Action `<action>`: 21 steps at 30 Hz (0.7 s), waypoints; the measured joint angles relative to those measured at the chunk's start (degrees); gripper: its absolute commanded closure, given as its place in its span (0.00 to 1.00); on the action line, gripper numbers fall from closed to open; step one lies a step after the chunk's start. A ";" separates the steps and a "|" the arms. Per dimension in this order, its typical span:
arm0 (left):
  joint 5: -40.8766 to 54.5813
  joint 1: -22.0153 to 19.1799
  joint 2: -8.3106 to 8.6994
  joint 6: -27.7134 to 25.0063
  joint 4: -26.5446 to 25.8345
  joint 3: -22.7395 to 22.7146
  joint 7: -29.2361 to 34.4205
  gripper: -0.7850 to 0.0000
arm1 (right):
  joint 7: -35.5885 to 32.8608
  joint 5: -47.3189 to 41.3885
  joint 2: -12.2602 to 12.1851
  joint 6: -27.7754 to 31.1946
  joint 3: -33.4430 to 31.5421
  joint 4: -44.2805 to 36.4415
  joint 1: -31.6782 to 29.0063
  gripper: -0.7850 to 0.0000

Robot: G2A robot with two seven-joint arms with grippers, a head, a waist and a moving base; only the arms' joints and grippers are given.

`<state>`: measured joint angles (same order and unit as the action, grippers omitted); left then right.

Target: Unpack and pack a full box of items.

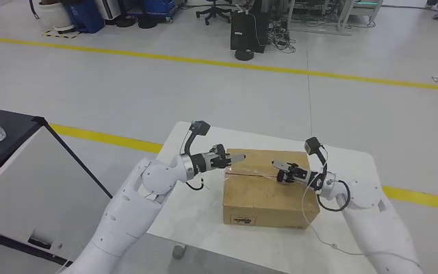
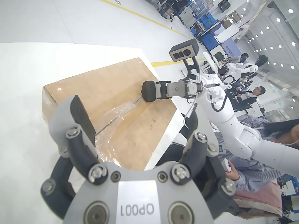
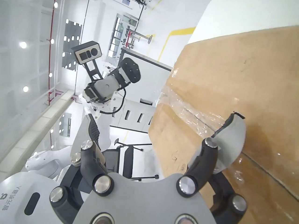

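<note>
Box (image 1: 268, 197): one, taped shut.

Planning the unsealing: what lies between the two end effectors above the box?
Top view: only the top of the closed box lies between left end effector and right end effector; left wrist view shows its taped seam there.

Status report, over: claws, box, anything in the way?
Left claw open, right claw open. Brown cardboard box shut, beneath both. Clear plastic tape covers its seam.

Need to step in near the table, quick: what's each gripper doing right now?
Left gripper: open, holding nothing, by the box.
Right gripper: open, holding nothing, at the box's taped seam.
</note>
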<state>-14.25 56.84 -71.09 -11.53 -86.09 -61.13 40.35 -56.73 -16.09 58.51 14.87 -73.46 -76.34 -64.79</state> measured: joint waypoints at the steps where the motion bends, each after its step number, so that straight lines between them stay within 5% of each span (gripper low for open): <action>1: 0.00 0.00 0.00 0.00 0.00 0.00 0.00 0.00 | 0.20 0.05 0.03 -0.18 0.10 0.67 0.09 0.00; 9: 0.00 0.00 0.00 0.00 0.00 0.00 0.00 0.00 | -0.97 -2.93 -0.40 4.02 -2.91 -2.02 -0.02 0.00; 15: 0.00 0.00 0.00 0.00 0.00 0.00 0.00 0.00 | -3.17 0.37 -2.02 15.66 -10.97 -9.70 -3.99 0.00; 21: 0.00 0.00 0.00 0.00 0.00 0.00 0.00 0.00 | 1.48 5.87 -3.06 28.79 -19.01 -15.75 -10.49 0.00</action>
<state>-14.25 56.84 -71.09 -11.53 -86.09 -61.13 40.35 -55.24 -10.22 55.46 43.65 -92.47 -92.10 -75.28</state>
